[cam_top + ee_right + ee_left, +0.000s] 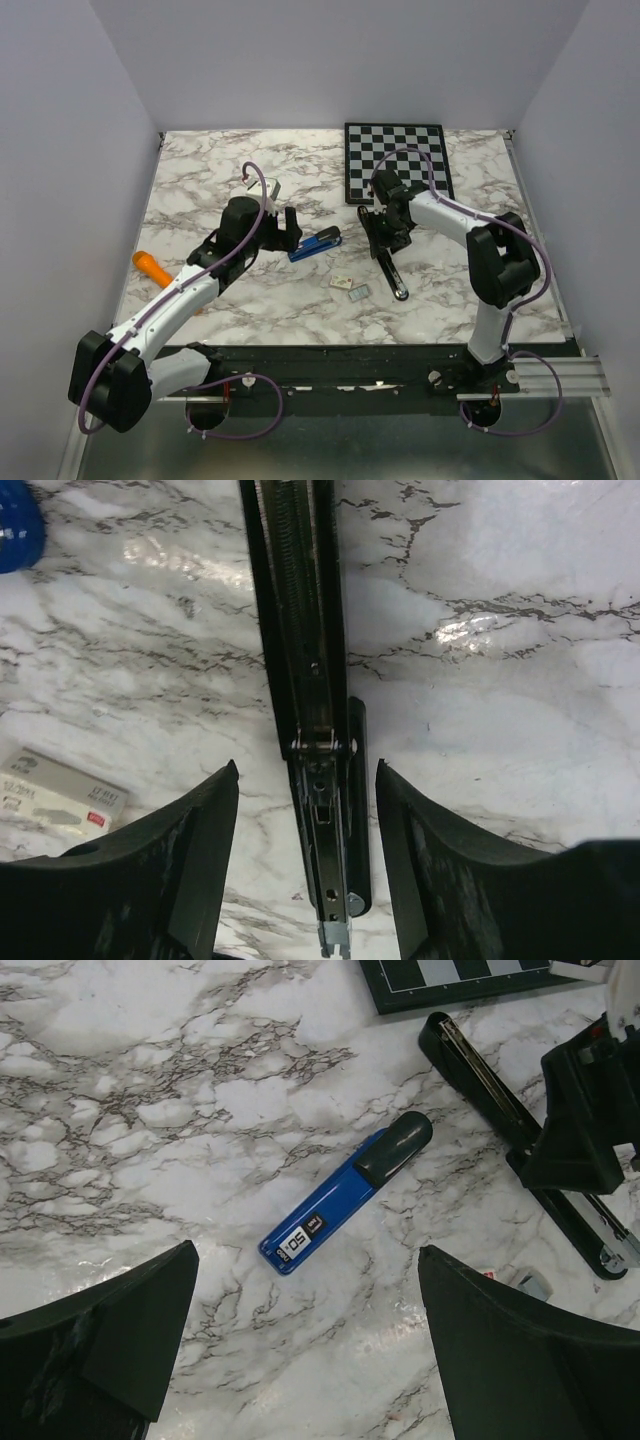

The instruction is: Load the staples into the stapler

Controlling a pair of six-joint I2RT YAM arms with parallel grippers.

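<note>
A black stapler (385, 255) lies opened flat on the marble table, its metal magazine channel facing up (315, 680); it also shows in the left wrist view (500, 1100). My right gripper (390, 228) (307, 810) is open, its fingers standing either side of the stapler's hinge part without touching it. The staples (359, 292), a tiny grey block, lie beside a tiny white box (343, 284) left of the stapler's near end; the staples show faintly in the left wrist view (533, 1282). My left gripper (285, 230) (308, 1290) is open and empty, just short of a blue stapler (315, 243) (345, 1195).
A checkerboard (396, 160) lies at the back, right behind the right arm. An orange object (152, 267) lies at the left edge beside the left arm. The white box shows at the lower left of the right wrist view (65, 790).
</note>
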